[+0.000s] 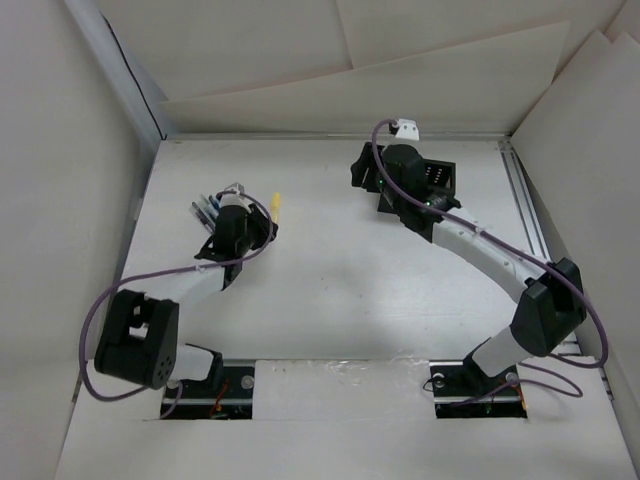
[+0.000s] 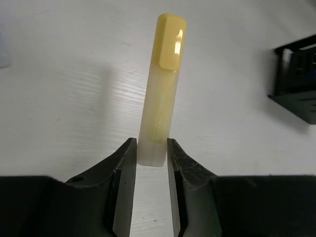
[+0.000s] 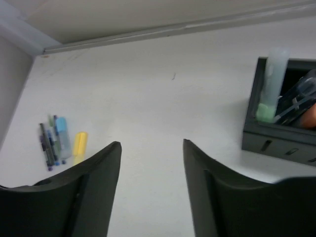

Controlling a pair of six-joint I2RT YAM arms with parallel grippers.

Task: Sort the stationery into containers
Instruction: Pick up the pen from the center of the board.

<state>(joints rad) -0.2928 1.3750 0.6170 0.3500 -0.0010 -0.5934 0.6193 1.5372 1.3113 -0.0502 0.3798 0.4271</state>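
Two hands in view, one loaded, one empty.

Left hand (image 2: 151,153): fingers closed on the pale lower end of the yellow marker (image 2: 165,84), one pad on each side. The marker sticks straight out past the fingertips, its yellow cap end pointing away from the hand. The marker hangs clear of the table. In the top view this hand sits over the left half of the table, toward the far edge.

Loose pens (image 3: 53,140): a tight row lying side by side just beside the yellow marker, on the side nearer the table's left edge. Colours seen are dark, blue and light blue. The exact count is too small to tell.

Right hand (image 3: 150,148): fingers part open, nothing between them. It hangs over bare table just beside the organizer box (image 3: 269,138).

Organizer box: black with slotted walls, near the far edge and right of centre, well apart from the loose pens. Inside stands a clear marker (image 3: 272,79) with a green lower end, leaning against the wall. Beside it are dark pens (image 3: 296,101) and an orange item (image 3: 308,118), cut off by the frame. Which compartment holds them cannot be told.
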